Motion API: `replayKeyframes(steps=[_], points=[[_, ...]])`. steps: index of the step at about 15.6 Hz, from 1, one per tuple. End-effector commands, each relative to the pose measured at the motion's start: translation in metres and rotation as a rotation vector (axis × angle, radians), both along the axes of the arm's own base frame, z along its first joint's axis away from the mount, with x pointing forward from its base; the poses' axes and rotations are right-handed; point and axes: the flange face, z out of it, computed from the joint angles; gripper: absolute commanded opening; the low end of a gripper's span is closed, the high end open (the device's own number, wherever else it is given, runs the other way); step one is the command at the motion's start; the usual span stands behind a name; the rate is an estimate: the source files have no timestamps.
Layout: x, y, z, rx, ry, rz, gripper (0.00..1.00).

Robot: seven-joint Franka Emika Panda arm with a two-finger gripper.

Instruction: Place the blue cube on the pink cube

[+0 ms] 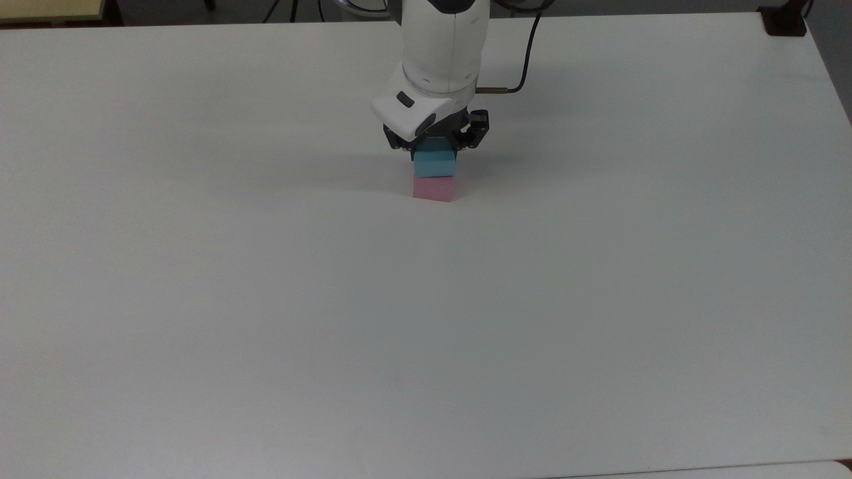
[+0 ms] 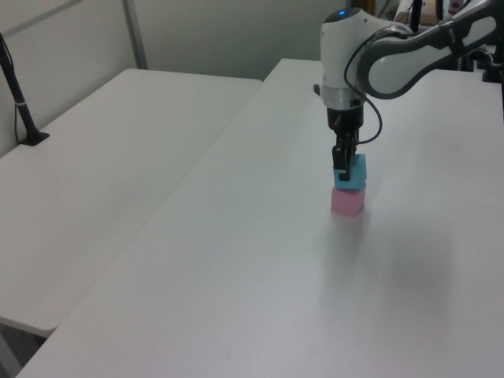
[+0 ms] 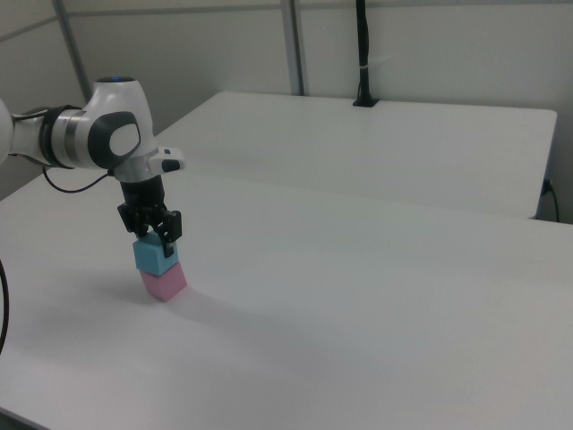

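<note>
Top view, upper centre of frame: blue cube (image 1: 434,162) sits on pink cube (image 1: 433,189), edges roughly lined up, w/ gripper (image 1: 436,143) clenched on the blue one from above, fingers either side. Left view has the stack right of centre on the white table (image 2: 236,260), arm coming down from upper right. Right view puts the stack at lower left, gripper (image 3: 150,235) vertical over it.

The claw (image 1: 436,143) grips the blue cube (image 1: 434,163), which sits atop the pink cube (image 1: 433,189) on the white table (image 1: 426,319).
</note>
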Motion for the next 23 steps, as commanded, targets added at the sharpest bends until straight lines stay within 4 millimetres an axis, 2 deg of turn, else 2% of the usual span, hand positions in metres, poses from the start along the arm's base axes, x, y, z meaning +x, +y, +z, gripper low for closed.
replayKeyframes(steps=[1,2,6,8,9,10,11,13,16,20,23], points=[[-0.012,0.013,-0.002,0.002,-0.002,-0.033,0.85],[-0.011,0.013,-0.003,-0.009,-0.003,-0.068,1.0],[-0.013,0.009,0.002,-0.067,0.018,-0.095,1.0],[-0.012,0.003,0.027,-0.095,0.046,-0.104,1.0],[-0.013,-0.001,0.047,-0.098,0.058,-0.108,1.0],[-0.015,-0.009,0.067,-0.093,0.064,-0.116,1.0],[-0.021,-0.027,0.097,-0.079,0.056,-0.137,1.0],[-0.033,-0.043,0.13,-0.06,0.037,-0.156,1.0],[-0.048,-0.066,0.164,-0.041,0.048,-0.144,1.0],[-0.078,-0.125,0.214,0.011,0.036,-0.088,1.0],[-0.086,-0.137,0.222,0.01,0.041,-0.114,1.0]])
